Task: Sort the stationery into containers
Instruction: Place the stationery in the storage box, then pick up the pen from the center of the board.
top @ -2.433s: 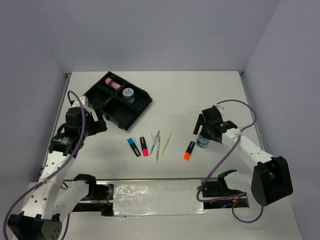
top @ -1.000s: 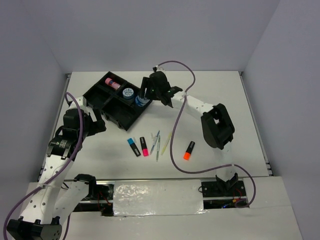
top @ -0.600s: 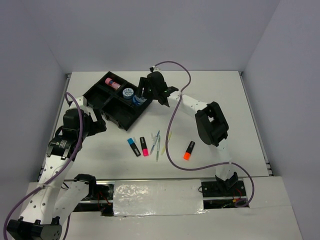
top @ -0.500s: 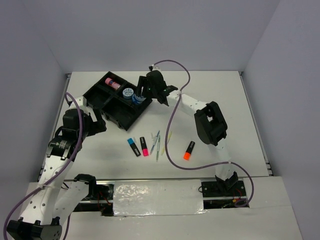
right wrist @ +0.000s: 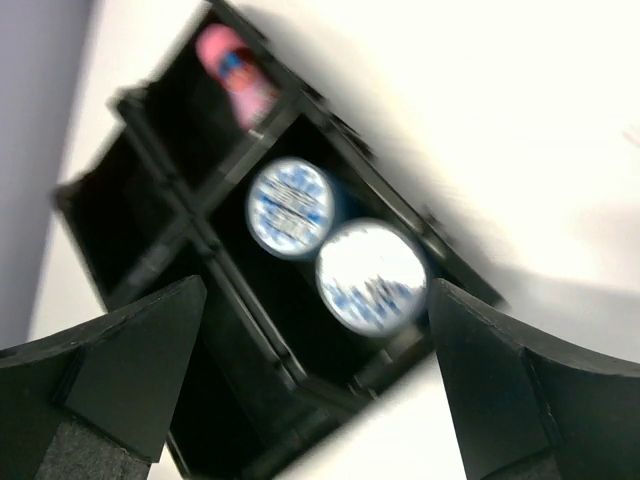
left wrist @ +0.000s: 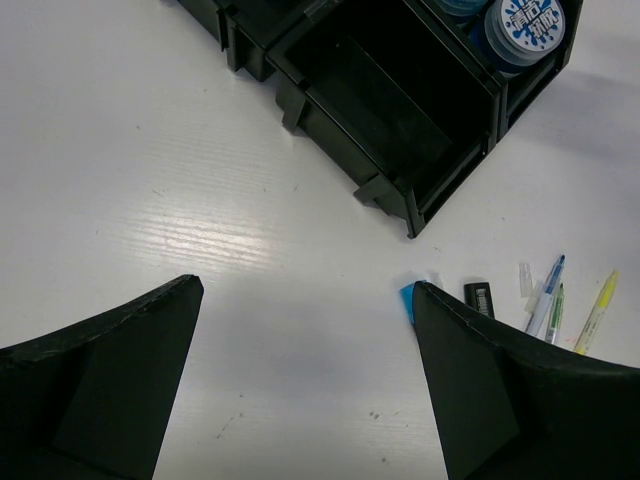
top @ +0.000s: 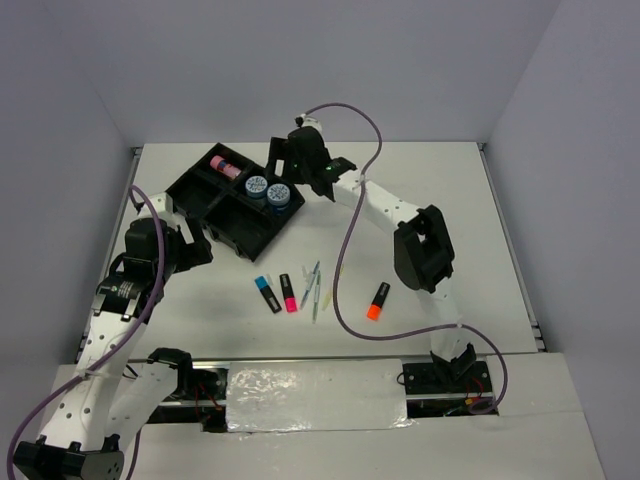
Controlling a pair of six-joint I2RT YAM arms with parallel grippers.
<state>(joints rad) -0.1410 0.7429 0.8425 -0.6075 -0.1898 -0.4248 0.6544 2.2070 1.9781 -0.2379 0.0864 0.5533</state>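
Lifted clear, right end effector hovers, jaws spread, above the second tub.

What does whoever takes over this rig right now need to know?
Left end effector: open, empty, hovering over the white table near the flat black four-compartment plastic tray.
Right end effector: open, empty, above the tray.
Done: two round blue tubs with patterned lids side by side in one compartment; small pink-capped tube in the far compartment.
Left: short blue highlighter, short pink highlighter, short orange highlighter and thin pens, all on the table.
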